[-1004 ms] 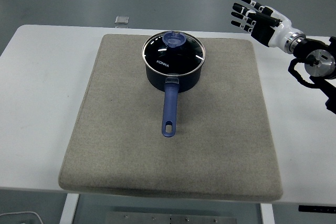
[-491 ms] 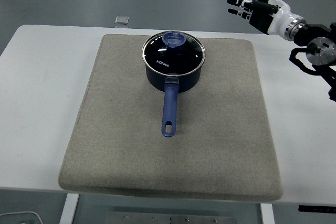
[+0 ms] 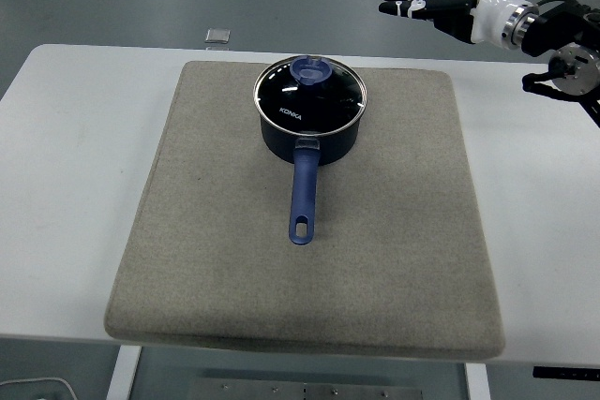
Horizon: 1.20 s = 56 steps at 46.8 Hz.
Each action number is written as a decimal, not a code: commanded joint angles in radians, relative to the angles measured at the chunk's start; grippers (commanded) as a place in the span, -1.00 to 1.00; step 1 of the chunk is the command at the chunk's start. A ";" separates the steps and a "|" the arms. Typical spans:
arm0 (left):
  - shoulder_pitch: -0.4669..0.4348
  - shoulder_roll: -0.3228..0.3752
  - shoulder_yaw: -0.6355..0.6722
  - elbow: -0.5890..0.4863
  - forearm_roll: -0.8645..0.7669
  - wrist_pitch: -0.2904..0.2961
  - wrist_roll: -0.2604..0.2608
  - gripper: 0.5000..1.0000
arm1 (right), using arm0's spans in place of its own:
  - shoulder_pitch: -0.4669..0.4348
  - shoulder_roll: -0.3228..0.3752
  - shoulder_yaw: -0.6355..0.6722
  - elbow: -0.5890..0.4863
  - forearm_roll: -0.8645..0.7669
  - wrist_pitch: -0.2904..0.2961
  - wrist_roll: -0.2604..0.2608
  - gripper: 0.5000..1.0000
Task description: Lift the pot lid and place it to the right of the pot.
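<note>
The lid [image 3: 310, 89] sits shut on the pot [image 3: 309, 128], on the far middle part of the grey mat [image 3: 375, 259], with its blue knob [image 3: 310, 69] on top. The pot's long blue handle [image 3: 302, 199] points to the near side. The right hand [image 3: 427, 2] has moved up and to the left in the last second. Its fingers are spread apart and it holds nothing. It is well apart from the lid, so no lifting has started. There is one pot, one lid and one mat on the worktop, and one small grey thing [image 3: 217, 36] beyond its far edge.
</note>
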<state>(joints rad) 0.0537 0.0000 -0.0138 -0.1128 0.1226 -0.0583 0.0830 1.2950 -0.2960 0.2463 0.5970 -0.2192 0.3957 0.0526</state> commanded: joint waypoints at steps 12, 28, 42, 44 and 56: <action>0.000 0.000 0.000 0.001 0.000 0.000 0.000 1.00 | 0.070 0.000 -0.012 0.043 -0.275 0.018 -0.002 0.65; 0.000 0.000 0.000 -0.001 0.000 0.000 0.000 1.00 | 0.230 0.118 -0.238 0.069 -0.460 -0.060 -0.002 0.65; 0.000 0.000 0.000 -0.001 0.000 0.000 0.000 1.00 | 0.322 0.205 -0.392 0.069 -0.483 -0.075 -0.008 0.65; 0.000 0.000 0.000 -0.001 0.000 0.000 0.001 1.00 | 0.326 0.213 -0.407 0.069 -0.493 -0.081 -0.010 0.65; 0.000 0.000 0.000 0.001 0.000 0.000 0.000 1.00 | 0.319 0.248 -0.470 0.069 -0.523 -0.118 -0.011 0.64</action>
<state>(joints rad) 0.0538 0.0000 -0.0138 -0.1128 0.1229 -0.0583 0.0833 1.6201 -0.0591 -0.2077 0.6658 -0.7401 0.2903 0.0423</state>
